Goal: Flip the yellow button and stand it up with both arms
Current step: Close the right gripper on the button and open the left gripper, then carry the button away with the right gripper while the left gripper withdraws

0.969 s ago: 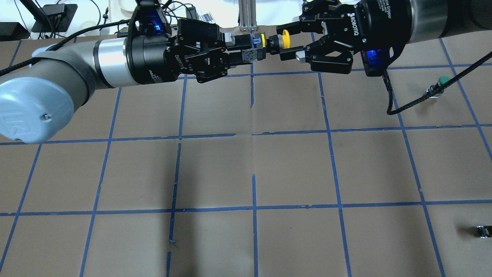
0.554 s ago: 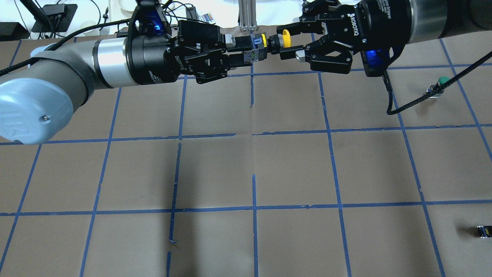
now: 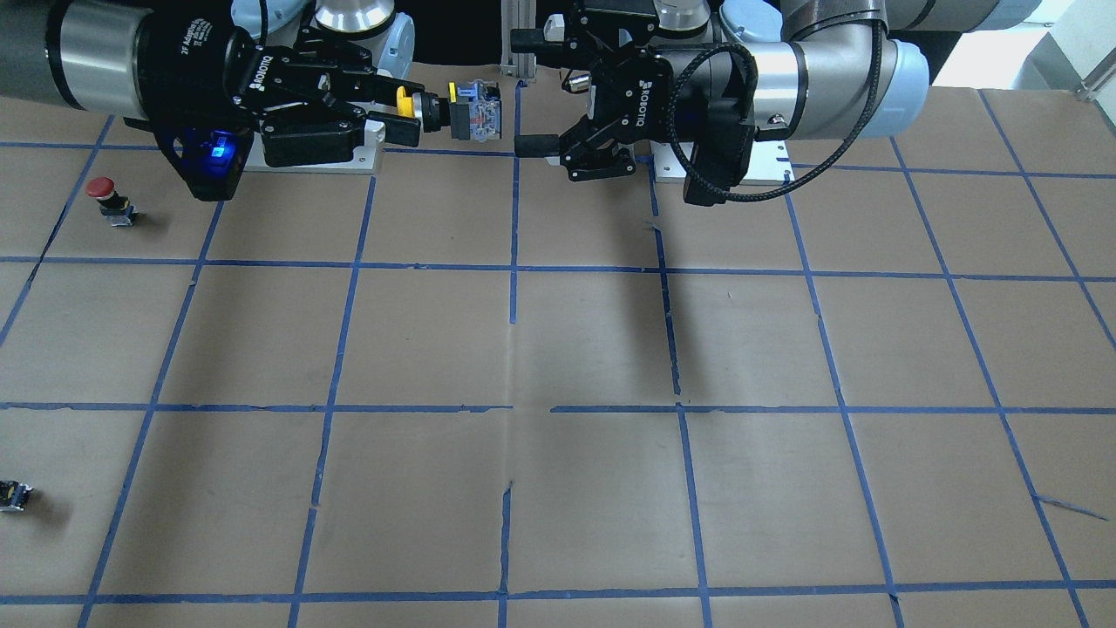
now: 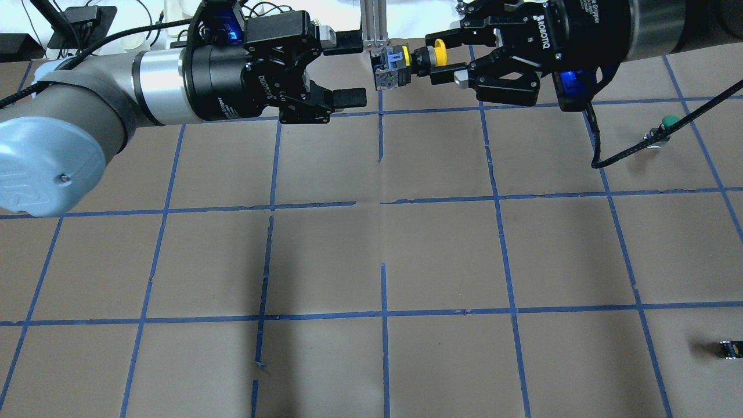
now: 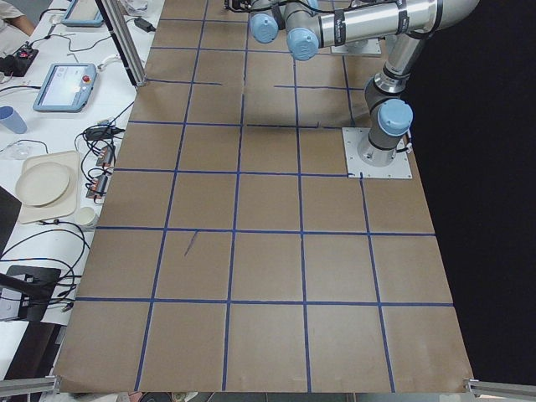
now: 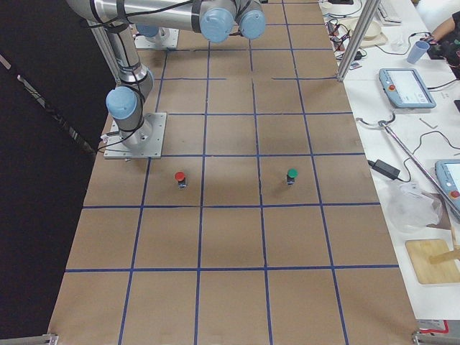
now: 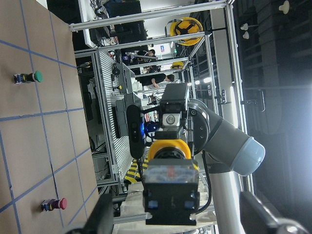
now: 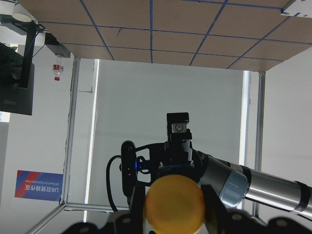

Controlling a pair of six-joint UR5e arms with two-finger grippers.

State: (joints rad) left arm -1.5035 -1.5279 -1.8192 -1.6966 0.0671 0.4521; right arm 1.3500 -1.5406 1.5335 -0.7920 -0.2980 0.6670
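The yellow button (image 4: 400,61) hangs level in the air above the table's far edge, its yellow cap toward the right arm and its dark block body toward the left arm. My right gripper (image 4: 432,58) is shut on its yellow cap. The front view shows the same button (image 3: 471,112) and right gripper (image 3: 414,112). My left gripper (image 4: 351,68) is open and empty, just short of the block body, and also appears in the front view (image 3: 530,92). The left wrist view shows the block (image 7: 170,197) between its spread fingers. The right wrist view shows the cap (image 8: 174,200).
A green-capped button (image 4: 667,123) stands at the right. A red-capped button (image 3: 105,192) stands near the right arm's base. Its small dark body shows at the near right edge, its cap out of frame. A cable (image 4: 627,148) hangs from the right wrist.
My left gripper has let go of the button's block body, opened and drawn back to the left. The right gripper still holds the button and has moved it slightly away.
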